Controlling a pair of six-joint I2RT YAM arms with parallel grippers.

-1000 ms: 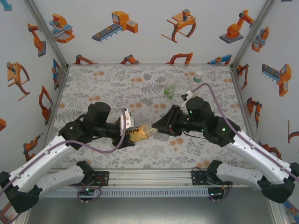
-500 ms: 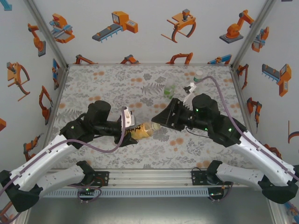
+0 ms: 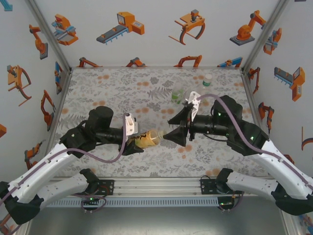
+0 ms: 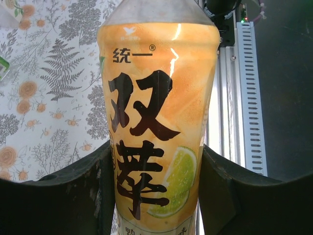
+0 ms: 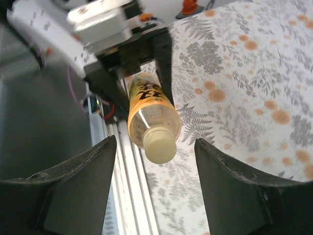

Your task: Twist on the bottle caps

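Note:
My left gripper [image 3: 133, 142] is shut on the amber-yellow bottle [image 3: 148, 138], which lies nearly level with its neck pointing right. Its yellow label [image 4: 156, 122] fills the left wrist view between the two fingers. A pale yellowish cap [image 5: 159, 145] sits on the bottle's neck. My right gripper [image 3: 172, 132] is open, a short way off the capped end, its fingers [image 5: 73, 186] wide on either side of the cap without touching it. The translucent green bottle [image 3: 177, 94] stands at the back, and a clear bottle with a green cap [image 3: 208, 79] stands farther back right.
The floral tablecloth [image 3: 122, 88] covers the table. An aluminium rail [image 3: 156, 185] with the arm bases runs along the near edge. Printed walls close in the left, back and right sides. Open cloth lies at the back left.
My right gripper has drawn back from the bottle's neck, swung round and opened, leaving the cap on. The left gripper has kept hold of the bottle and shifted slightly.

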